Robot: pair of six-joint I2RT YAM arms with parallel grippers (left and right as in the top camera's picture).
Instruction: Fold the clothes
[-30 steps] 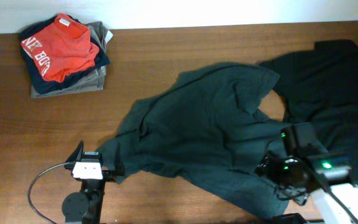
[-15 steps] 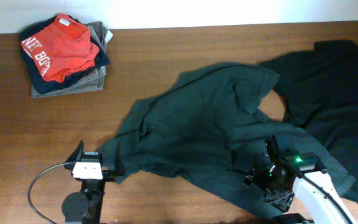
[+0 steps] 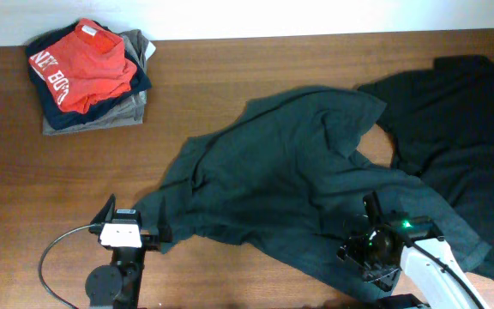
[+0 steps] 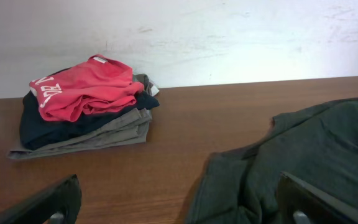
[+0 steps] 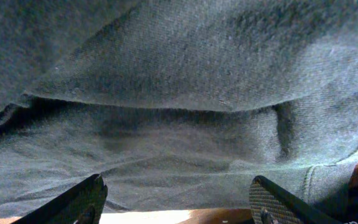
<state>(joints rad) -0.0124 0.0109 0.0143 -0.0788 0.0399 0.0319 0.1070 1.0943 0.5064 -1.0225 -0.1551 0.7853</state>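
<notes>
A dark green shirt lies crumpled across the middle of the wooden table; it also shows in the left wrist view and fills the right wrist view. A black garment lies spread at the right. My left gripper is open and empty at the shirt's left edge, its fingertips apart. My right gripper is open, low over the shirt's lower right part, with folds and a hem between its fingertips.
A folded stack of clothes with a red shirt on top sits at the back left, also in the left wrist view. A white wall runs behind the table. A black cable loops by the left arm.
My right arm has moved left and down, from over the black garment's edge onto the green shirt's lower right part. The left arm and the clothes have not moved.
</notes>
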